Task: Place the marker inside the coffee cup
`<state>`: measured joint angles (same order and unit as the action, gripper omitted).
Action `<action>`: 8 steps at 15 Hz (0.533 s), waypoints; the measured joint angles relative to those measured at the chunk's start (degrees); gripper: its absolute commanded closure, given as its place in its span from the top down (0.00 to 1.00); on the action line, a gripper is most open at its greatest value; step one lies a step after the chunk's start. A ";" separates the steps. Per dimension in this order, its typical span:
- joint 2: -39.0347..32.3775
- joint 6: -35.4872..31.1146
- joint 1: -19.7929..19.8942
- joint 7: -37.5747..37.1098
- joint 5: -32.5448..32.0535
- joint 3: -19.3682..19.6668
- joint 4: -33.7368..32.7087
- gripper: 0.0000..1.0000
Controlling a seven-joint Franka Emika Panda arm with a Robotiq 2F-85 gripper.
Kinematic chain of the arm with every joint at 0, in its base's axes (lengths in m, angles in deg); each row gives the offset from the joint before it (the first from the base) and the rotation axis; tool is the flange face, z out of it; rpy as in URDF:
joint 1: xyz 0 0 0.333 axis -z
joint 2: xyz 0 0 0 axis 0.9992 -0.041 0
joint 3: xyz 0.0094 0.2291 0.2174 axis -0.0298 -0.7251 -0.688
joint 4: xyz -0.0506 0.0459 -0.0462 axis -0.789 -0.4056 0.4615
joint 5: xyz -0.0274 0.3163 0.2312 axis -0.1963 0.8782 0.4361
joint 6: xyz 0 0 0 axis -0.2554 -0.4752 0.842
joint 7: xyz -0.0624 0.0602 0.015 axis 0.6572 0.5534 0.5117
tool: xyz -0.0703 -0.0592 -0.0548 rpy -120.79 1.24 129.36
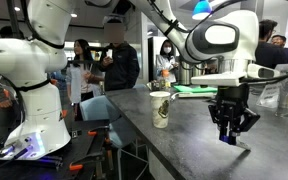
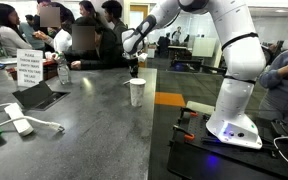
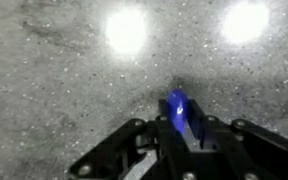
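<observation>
My gripper (image 1: pixel 230 132) hangs just above the dark countertop, to the right of the coffee cup (image 1: pixel 160 109). The cup is off-white with a dark green print and stands upright and open. In the wrist view the gripper (image 3: pixel 182 122) is shut on the marker (image 3: pixel 177 107), whose blue end sticks out between the fingers toward the speckled counter. In an exterior view the gripper (image 2: pixel 134 68) is behind the cup (image 2: pixel 137 92), farther along the counter. The marker's white barrel is hidden by the fingers.
A green flat object (image 1: pixel 189 90) lies behind the cup. An open hatch lid (image 2: pixel 39 96), a white cabled device (image 2: pixel 17 122), a bottle (image 2: pixel 63 71) and a sign (image 2: pixel 30 66) stand on the counter. People sit at the far side. My white robot base (image 1: pixel 29 110) stands beside the counter.
</observation>
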<state>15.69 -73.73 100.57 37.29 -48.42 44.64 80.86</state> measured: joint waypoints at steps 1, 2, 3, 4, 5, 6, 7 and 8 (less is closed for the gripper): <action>0.70 0.53 -0.32 0.02 -1.96 0.18 -0.14 0.06; 1.48 1.15 -0.60 0.15 -3.74 0.28 -0.16 0.06; 2.33 1.85 -0.88 0.38 -5.41 0.29 -0.15 0.06; 3.22 2.74 -1.20 1.12 -6.70 0.25 -0.13 0.06; 4.25 3.85 -1.74 1.72 -8.34 0.19 0.04 0.06; 5.38 4.86 -2.47 2.19 -10.34 0.17 0.54 0.06; 6.60 5.69 -3.36 2.29 -12.87 0.17 1.31 0.06; 7.86 6.36 -4.29 2.29 -15.12 0.15 2.26 0.06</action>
<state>23.55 -67.37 96.28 39.57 -63.54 44.79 83.12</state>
